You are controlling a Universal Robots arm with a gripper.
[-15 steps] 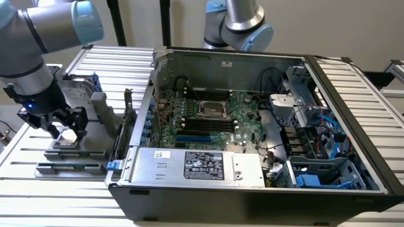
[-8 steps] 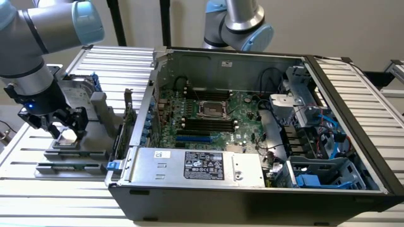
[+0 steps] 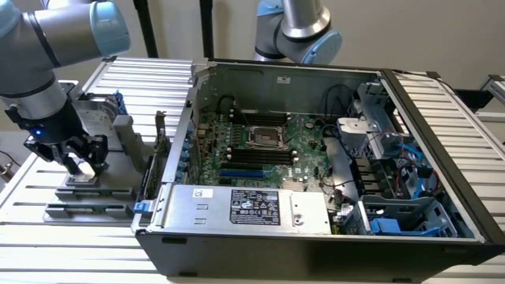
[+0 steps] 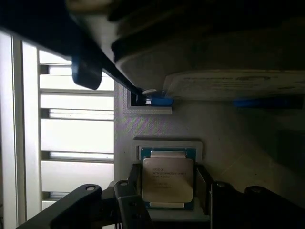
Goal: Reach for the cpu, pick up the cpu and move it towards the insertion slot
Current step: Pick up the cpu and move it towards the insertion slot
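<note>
The cpu (image 4: 167, 180), a flat square chip with a silvery top plate, lies in a pale grey holder (image 4: 167, 143). My gripper (image 4: 169, 191) is down over it, one dark finger (image 4: 135, 183) close at each side of the chip; the jaws are closed on it. In the exterior view, the gripper (image 3: 83, 168) is low over the cpu (image 3: 85, 170) on the grey fixture at that view's left. The insertion slot (image 3: 264, 137), a square socket with a metal frame, sits on the motherboard inside the open computer case, far to that view's right of the gripper.
An upright hard drive with blue frame (image 3: 99, 115) stands just behind the gripper on the fixture (image 3: 94, 192). The case wall (image 3: 185, 130) rises between fixture and motherboard. Long black memory slots (image 3: 261, 158) flank the socket. A power supply (image 3: 245, 207) fills the case front. A second arm (image 3: 300, 29) hangs behind.
</note>
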